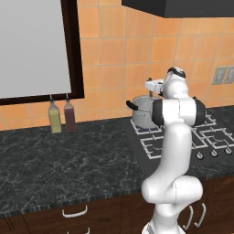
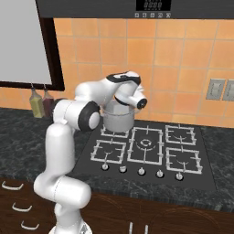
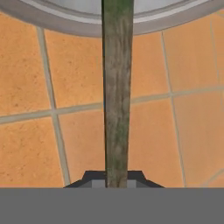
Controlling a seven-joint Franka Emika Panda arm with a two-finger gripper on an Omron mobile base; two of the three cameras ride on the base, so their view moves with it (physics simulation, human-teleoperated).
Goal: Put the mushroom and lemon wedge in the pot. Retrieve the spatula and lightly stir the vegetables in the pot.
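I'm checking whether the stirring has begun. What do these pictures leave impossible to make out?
- Inside of the pot: hidden by its wall and the arm in both base views; hand view cuts the pot off at the top edge.
- Spatula blade: past the hand view's top edge; just the handle shows.
- Fingers: only their tips show, shut on the handle.

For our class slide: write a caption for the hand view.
Gripper shut on the spatula handle, reaching toward the pot rim.
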